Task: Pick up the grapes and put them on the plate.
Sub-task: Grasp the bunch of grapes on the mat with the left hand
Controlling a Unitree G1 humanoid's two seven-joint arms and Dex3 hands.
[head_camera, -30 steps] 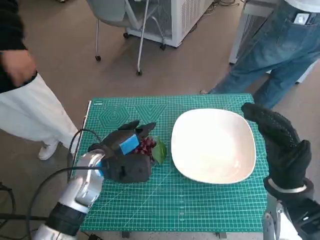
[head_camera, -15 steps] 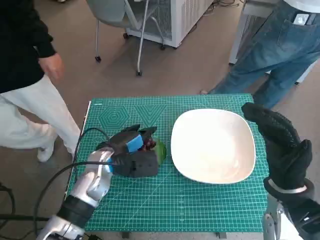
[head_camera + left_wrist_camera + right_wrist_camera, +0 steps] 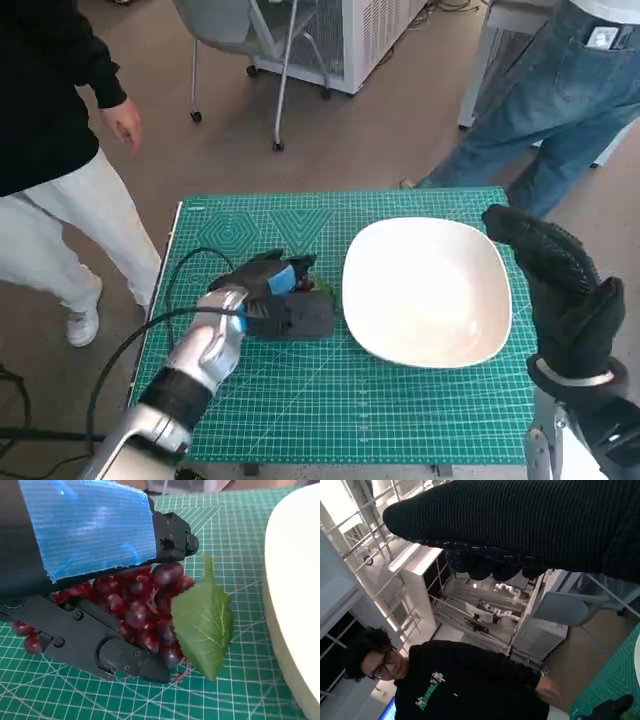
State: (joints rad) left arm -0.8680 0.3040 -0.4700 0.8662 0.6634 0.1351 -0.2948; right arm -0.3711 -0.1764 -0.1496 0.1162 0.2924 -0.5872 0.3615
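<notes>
Desk [image 3: 420,420], covered by a green cutting mat; a person in a black top and pale trousers [image 3: 50,190] stands just off its left edge, another in jeans [image 3: 560,110] beyond the far right corner.

Plate [image 3: 428,290]: white, rounded square, right half of the mat, nothing in it.

Right robot hand [image 3: 560,290]: gloved, raised upright near the plate's right rim, fingers extended, holding nothing.

Left robot hand [image 3: 285,305]: down on the mat just left of the plate, lying over the grapes [image 3: 140,605]. In the left wrist view the taped back covers the top of the bunch and a black finger [image 3: 95,647] runs along its lower side, touching the berries. Whether the grip is fully clamped: cannot tell; the bunch rests on the mat, not lifted.

Grapes: dark red bunch, close to the plate but not touching it. One green leaf [image 3: 202,625] sticks out on the plate side.

Handling, judged: light, lumpy, soft berries that could bruise or detach under pressure. Best held by cupping the bunch's body from both sides, not by the leaf, which would likely tear.
</notes>
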